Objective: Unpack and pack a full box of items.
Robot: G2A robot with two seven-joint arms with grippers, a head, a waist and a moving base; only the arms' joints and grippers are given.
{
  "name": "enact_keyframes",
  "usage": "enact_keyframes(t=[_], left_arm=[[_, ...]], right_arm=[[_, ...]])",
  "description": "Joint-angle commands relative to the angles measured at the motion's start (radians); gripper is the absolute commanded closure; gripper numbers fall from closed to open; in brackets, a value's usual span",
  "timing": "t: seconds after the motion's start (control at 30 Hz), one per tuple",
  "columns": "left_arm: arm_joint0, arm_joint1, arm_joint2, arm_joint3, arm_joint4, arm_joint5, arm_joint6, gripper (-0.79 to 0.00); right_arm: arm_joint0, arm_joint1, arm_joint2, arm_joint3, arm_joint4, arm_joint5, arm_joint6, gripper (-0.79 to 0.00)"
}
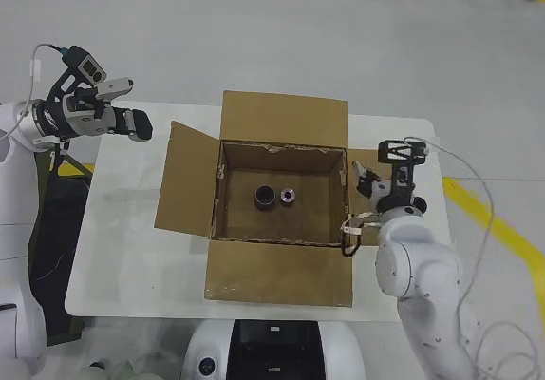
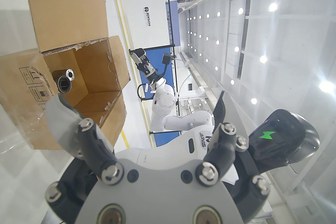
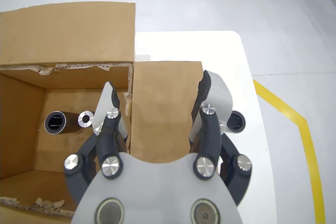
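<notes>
An open cardboard box stands mid-table with its flaps spread. On its floor lie a dark cylinder and a small silver cylinder side by side. My right gripper is open and empty, held over the box's right flap. Another dark cylinder rests on the table just outside that flap, beside one finger. My left gripper is open and empty, off the table's far left corner and well away from the box.
The white table has bare room to the left of the box and a narrow strip to its right. Yellow floor lines run past the right side.
</notes>
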Motion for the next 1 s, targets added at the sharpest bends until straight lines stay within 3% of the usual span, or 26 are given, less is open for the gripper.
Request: enact_keyframes(t=[0.0, 0.53, 0.7, 0.87, 0.97], left_arm=[[0.000, 0.000, 0.000, 0.000, 0.000, 0.000, 0.000, -0.785], [0.000, 0.000, 0.000, 0.000, 0.000, 0.000, 0.000, -0.785], [0.000, 0.000, 0.000, 0.000, 0.000, 0.000, 0.000, -0.785], [0.000, 0.000, 0.000, 0.000, 0.000, 0.000, 0.000, -0.785], [0.000, 0.000, 0.000, 0.000, 0.000, 0.000, 0.000, -0.785]], right_arm=[[0.016, -0.005, -0.035, 0.003, -0.013, -0.002, 0.018, -0.597], [0.155, -0.051, -0.236, 0.140, 0.061, -0.130, 0.133, -0.603], [0.193, -0.059, -0.239, 0.191, 0.098, -0.166, 0.177, -0.449], [0.215, -0.063, -0.231, 0.233, 0.128, -0.201, 0.220, -0.533], [0.230, -0.066, -0.223, 0.270, 0.147, -0.225, 0.238, -0.533]])
